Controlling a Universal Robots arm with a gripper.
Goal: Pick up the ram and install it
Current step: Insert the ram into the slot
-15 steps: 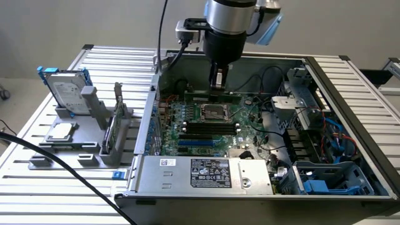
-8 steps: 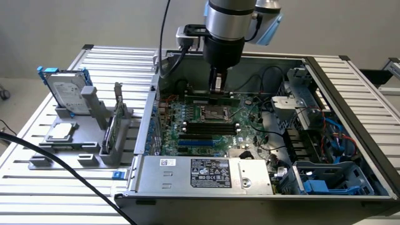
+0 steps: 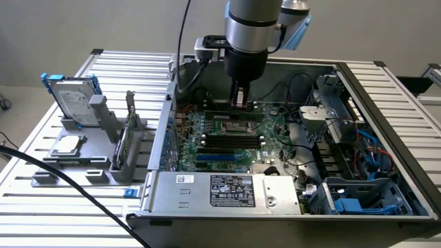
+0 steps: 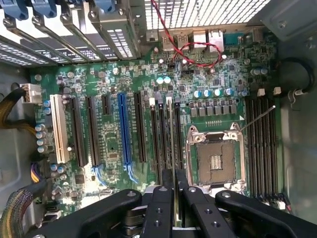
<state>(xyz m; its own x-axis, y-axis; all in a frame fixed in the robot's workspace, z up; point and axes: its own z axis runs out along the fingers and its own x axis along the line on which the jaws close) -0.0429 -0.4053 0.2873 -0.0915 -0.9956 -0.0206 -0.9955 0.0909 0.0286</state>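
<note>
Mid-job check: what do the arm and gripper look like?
The arm is a silver-grey cylinder with a black band and a light blue joint cap. A black cable runs up beside it. The gripper has black linkage fingers with round bolts.

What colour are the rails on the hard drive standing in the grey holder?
The rails are blue, clearest in the exterior view.

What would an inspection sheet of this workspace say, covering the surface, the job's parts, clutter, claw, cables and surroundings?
Surface: slatted metal table, carrying an open computer case.
Job's things: ram, held at the motherboard's black slots, beside the empty processor socket.
Clutter: hard drive and processor chip in a grey holder.
Claw: shut on the ram.
Cables: black cable across the table; red wire inside the case.
Surroundings: plain wall.
</note>
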